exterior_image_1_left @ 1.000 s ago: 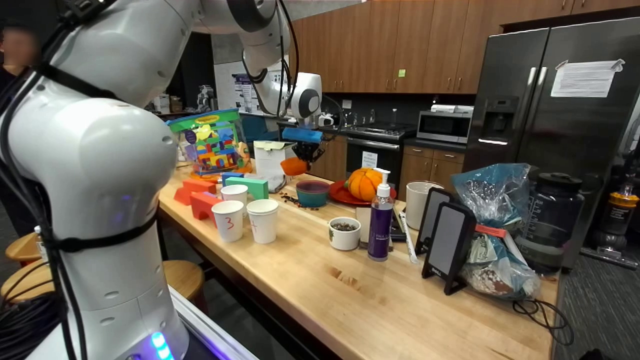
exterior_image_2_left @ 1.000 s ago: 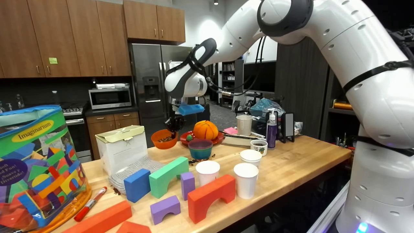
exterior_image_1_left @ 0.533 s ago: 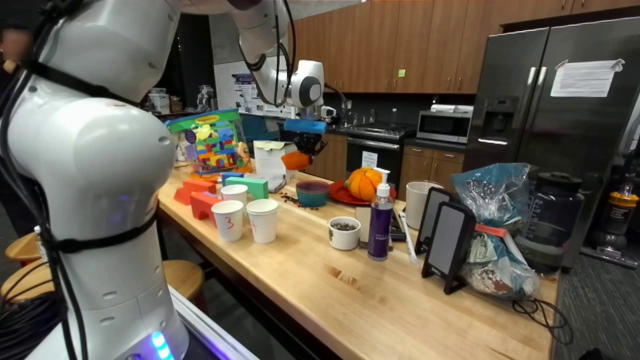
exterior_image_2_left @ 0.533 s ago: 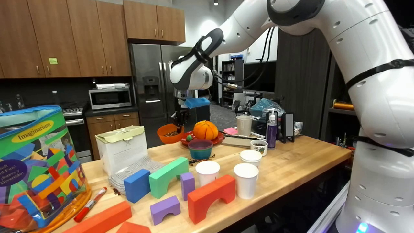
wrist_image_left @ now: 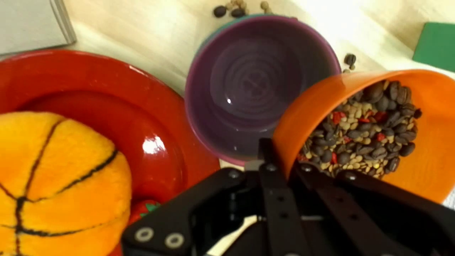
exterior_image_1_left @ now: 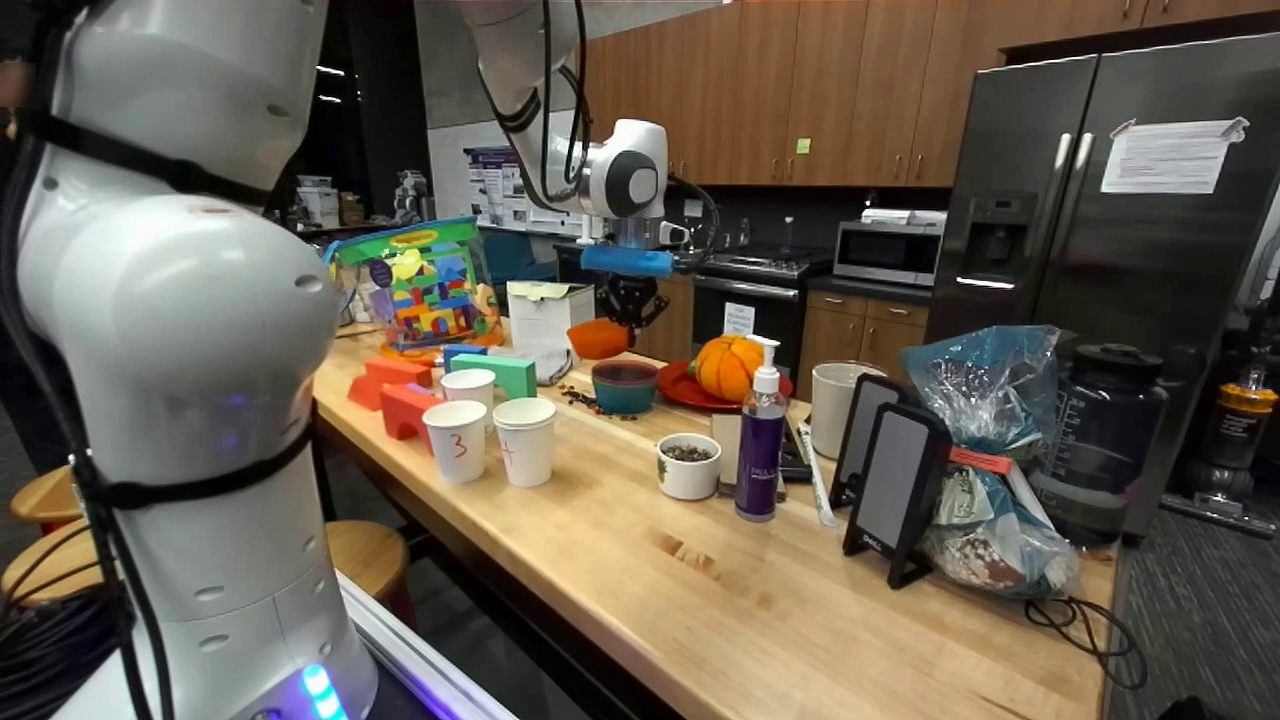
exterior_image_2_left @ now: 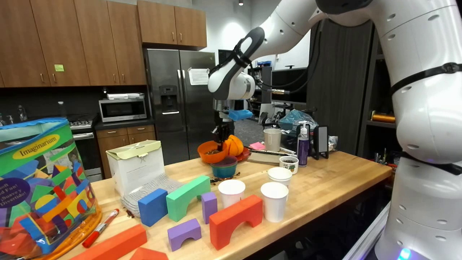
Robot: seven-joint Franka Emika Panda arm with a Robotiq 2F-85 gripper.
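The tool [wrist_image_left: 284,165] has its fingers clamped across the rim of an orange bowl [wrist_image_left: 309,110], which hangs above the table [exterior_image_1_left: 600,560] with dark beans [wrist_image_left: 394,92] and pale seeds [wrist_image_left: 359,108] heaped inside. The bowl leans: in the wrist view its central axis slants, base toward a purple bowl [wrist_image_left: 256,81] and mouth up and away from it. The purple bowl, nested in a teal bowl [exterior_image_1_left: 625,395], sits near the tool, lower down. On the tool's other side from the orange bowl, a red plate [wrist_image_left: 153,124] carries an orange pumpkin [wrist_image_left: 71,185]. Well apart from the tool, between it and the robot's base [exterior_image_1_left: 240,640], a paper cup [exterior_image_1_left: 457,442] reads "3" in red. Farther from the tool, a speaker [exterior_image_1_left: 898,485] is marked "DELL", and a clear bag of blocks [exterior_image_2_left: 38,155] reads "Imaginarium" and, lower down, "Divertido!"; beyond, print on the refrigerator [exterior_image_1_left: 1110,270] paper [exterior_image_1_left: 1168,158] is too small to read.
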